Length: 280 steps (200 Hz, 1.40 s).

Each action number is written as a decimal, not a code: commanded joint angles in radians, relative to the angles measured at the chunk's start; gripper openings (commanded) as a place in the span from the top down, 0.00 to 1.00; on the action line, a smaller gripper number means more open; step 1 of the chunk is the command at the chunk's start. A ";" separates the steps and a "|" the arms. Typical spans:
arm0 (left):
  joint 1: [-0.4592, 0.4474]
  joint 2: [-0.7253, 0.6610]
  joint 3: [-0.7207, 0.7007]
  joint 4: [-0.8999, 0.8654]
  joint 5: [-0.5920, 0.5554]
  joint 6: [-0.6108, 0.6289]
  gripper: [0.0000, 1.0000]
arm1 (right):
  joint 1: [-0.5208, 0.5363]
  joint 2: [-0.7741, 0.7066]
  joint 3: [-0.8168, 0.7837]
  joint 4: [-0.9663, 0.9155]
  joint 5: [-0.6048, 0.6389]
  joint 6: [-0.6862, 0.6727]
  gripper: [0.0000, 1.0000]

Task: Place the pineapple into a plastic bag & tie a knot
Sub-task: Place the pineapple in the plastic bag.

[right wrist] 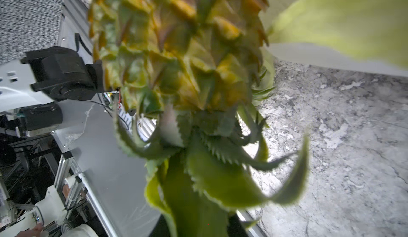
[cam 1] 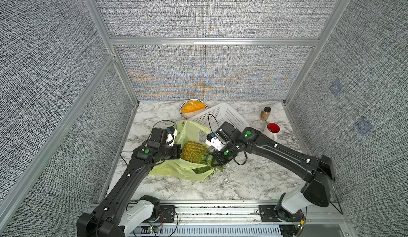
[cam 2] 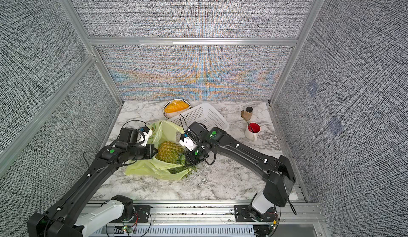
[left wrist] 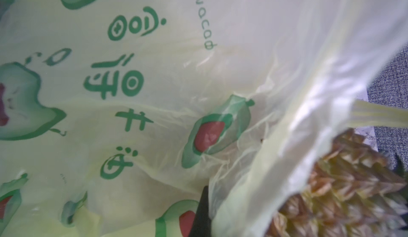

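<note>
1. Marble surface [cam 1: 242,180] inside grey fabric walls. At the back stand a bowl [cam 1: 191,115] of orange food, a white basket [cam 1: 220,114], a jar [cam 1: 265,113] and a mug [cam 1: 270,134]. None are in play; the basket sits just behind the work.
2. Plastic bag [cam 1: 189,132] is mid-surface, one side raised, the rest crumpled flat toward the near edge.
3. Left gripper [left wrist: 203,211] is fully closed. The left wrist view is filled w/ bag film right at its finger, so it's prob. pinching the rim to keep the mouth up and open.
4. Right gripper [cam 1: 213,163] is clamped narrowly on the leafy crown of the pineapple [cam 1: 194,152]. The crown makes a handle, so the fat end can go in first.
5. Pineapple is held up by its crown in the bag's open mouth, body beside the raised wall. It looks partly in, not fully.
6. No knot visible; a handle strip [left wrist: 375,116] hangs loose. Tying comes after seating, I'd judge.
</note>
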 commanded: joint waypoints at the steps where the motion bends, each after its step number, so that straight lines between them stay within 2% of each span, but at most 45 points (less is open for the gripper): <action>1: -0.002 -0.002 0.012 0.002 0.016 0.026 1.00 | -0.008 0.034 0.035 0.013 0.124 0.028 1.00; 53: -0.002 0.027 0.029 -0.011 0.043 0.075 1.00 | -0.053 0.110 0.140 -0.038 0.338 0.037 1.00; 121: -0.004 0.045 0.041 -0.006 0.064 0.104 1.00 | 0.011 0.151 0.198 0.050 0.122 -0.165 1.00; 177: -0.004 0.055 0.041 0.001 0.089 0.134 1.00 | 0.004 0.247 0.215 0.219 0.187 -0.357 1.00; 238: -0.004 0.073 0.041 0.009 0.102 0.151 1.00 | 0.004 0.232 0.047 0.559 0.194 -0.569 1.00; 280: -0.004 0.098 0.041 0.022 0.089 0.157 1.00 | 0.003 0.267 -0.013 0.713 0.188 -0.596 1.00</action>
